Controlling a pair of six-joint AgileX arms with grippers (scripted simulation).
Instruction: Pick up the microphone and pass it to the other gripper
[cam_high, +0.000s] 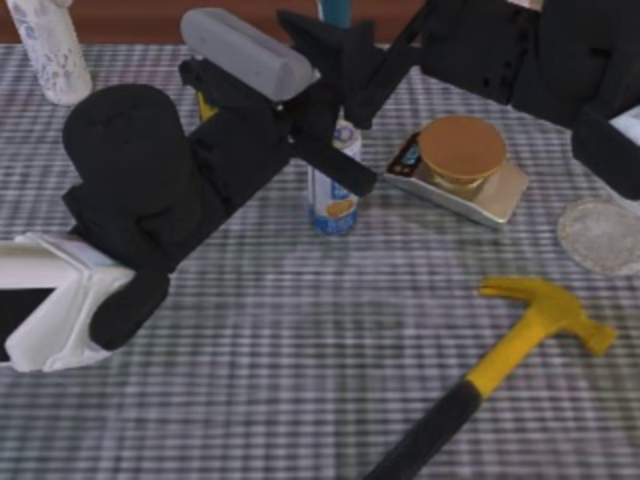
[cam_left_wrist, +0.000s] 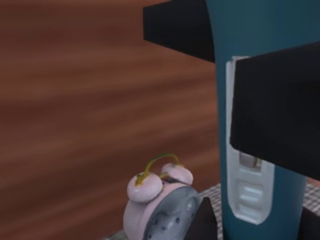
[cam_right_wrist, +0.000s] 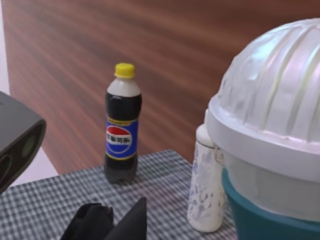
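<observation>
The microphone (cam_left_wrist: 260, 125) is held up high above the back of the bench (cam_high: 300, 380), pinched at its teal handle by the left claw (cam_high: 335, 50). The right claw (cam_high: 355, 70) is seen right beside it (whether it is spread or pressed together cannot be told). The hammer (cam_high: 500, 370) is left lying well apart.

- Worktop (cam_high: 300, 380) covered with a grey-and-white checked cloth
- Yellow-headed hammer (cam_high: 500, 365) with a black grip lies flat at the near right
- Kitchen scale (cam_high: 458, 172) with a round tan pan sits right of centre
- Small white-and-blue can (cam_high: 333, 200) stands upright near the middle
- White patterned bottle (cam_high: 50, 45) stands at the far left
- Cola bottle (cam_right_wrist: 122, 145) with a yellow cap stands upright
- Pink alarm clock (cam_left_wrist: 160, 205) stands at the edge
</observation>
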